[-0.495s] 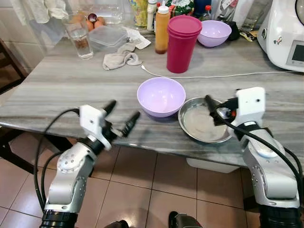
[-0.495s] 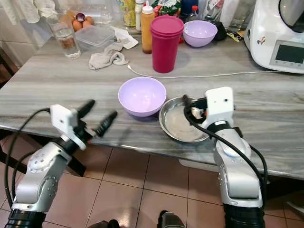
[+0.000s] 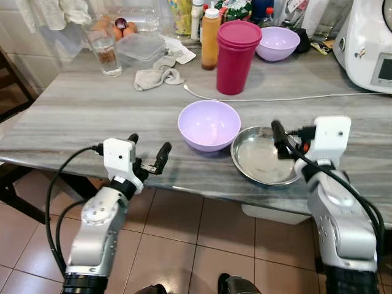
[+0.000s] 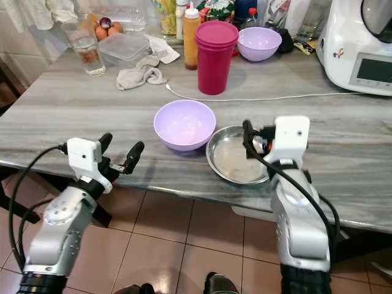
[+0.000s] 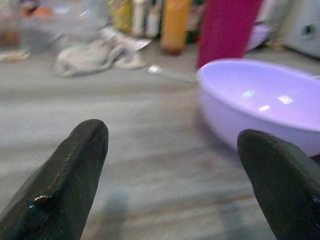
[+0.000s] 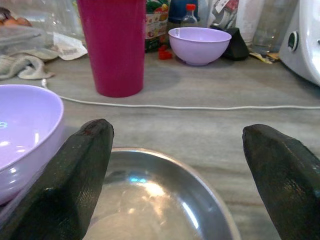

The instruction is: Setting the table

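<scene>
- Left eye view: grey streaky counter (image 3: 73, 116) takes up the top two thirds. A lavender bowl (image 3: 208, 124) sits around the middle of the frame, and a steel bowl (image 3: 260, 156) sits just to its right, rims about touching. The left gripper (image 3: 147, 153) hovers at the counter's front edge, lower left of centre, jaws spread apart and gripping nothing. The right gripper (image 3: 280, 138) is over the right side of the steel bowl; from here I can't tell how its jaws stand.
- Right eye view: same scene. A stack of magenta cups (image 4: 215, 56) stands top centre, with a white cable (image 4: 275, 97) running right from near its base. A second lavender bowl (image 4: 258, 42) is just right of the cups at the back. Upper left: a crumpled rag (image 4: 138, 75), a drinking glass (image 4: 82, 49) and a clear plastic tub (image 4: 124, 46). A white kitchen machine (image 4: 361, 43) sits in the top right corner.
- Left wrist view: two black fingers (image 5: 65, 185) at the bottom corners with a wide gap. The lavender bowl is at the right side, resting on the counter, a bit blurry.
- Right wrist view: fingers at the lower left and lower right, wide apart, so released. The steel bowl's rim is low between them, not pinched.
</scene>
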`<state>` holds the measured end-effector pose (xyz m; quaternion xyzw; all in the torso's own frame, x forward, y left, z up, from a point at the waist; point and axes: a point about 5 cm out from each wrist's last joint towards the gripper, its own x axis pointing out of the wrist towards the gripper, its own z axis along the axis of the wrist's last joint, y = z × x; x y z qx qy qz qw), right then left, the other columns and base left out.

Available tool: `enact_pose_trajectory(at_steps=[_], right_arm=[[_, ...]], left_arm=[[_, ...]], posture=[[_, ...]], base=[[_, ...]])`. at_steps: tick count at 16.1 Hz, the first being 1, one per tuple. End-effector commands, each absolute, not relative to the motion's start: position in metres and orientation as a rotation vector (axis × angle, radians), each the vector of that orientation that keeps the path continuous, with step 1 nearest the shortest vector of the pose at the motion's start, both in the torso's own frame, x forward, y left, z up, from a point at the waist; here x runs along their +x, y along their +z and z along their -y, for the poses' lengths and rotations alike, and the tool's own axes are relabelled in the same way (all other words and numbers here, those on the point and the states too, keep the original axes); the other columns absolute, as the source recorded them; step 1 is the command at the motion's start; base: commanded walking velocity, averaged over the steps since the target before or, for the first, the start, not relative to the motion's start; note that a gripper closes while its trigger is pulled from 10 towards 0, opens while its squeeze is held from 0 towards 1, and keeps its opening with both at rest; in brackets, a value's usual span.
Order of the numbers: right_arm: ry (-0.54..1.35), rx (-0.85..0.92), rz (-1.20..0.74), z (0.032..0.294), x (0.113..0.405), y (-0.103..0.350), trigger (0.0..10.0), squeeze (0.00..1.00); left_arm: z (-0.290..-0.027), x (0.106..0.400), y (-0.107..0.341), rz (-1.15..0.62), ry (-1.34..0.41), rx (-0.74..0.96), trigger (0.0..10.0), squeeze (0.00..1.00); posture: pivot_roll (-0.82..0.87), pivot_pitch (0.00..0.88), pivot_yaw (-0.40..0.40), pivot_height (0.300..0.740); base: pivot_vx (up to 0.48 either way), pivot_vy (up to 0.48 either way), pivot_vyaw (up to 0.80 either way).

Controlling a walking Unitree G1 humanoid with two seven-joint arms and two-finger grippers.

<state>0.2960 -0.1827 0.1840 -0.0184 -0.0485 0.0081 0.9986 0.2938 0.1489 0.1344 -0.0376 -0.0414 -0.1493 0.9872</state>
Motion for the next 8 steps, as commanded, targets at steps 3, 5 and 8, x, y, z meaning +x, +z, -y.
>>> enact_pose_trajectory(at_steps=[3,5,8], right_arm=[[0.047,-0.060,0.144,0.1755,0.2930,0.1865,10.0,0.00],[0.046,-0.051,0.135,0.1732,0.2929,0.1847,10.0,0.00],[0.044,-0.039,0.141,0.1714,0.2935,0.1852,10.0,0.00]], left_arm=[[-0.1505,0.2986,0.1269,0.038,-0.229,-0.080,10.0,0.00],[-0.1516,0.3002,0.1277,0.037,-0.206,-0.061,10.0,0.00],[-0.1572,0.3028,0.1278,0.033,-0.142,-0.041,10.0,0.00]], posture=[[-0.22,0.102,0.036,0.740],[-0.21,0.098,0.039,0.740],[-0.21,0.098,0.042,0.740]], base=[[0.000,0.000,0.00],[0.000,0.000,-0.37],[0.000,0.000,-0.74]])
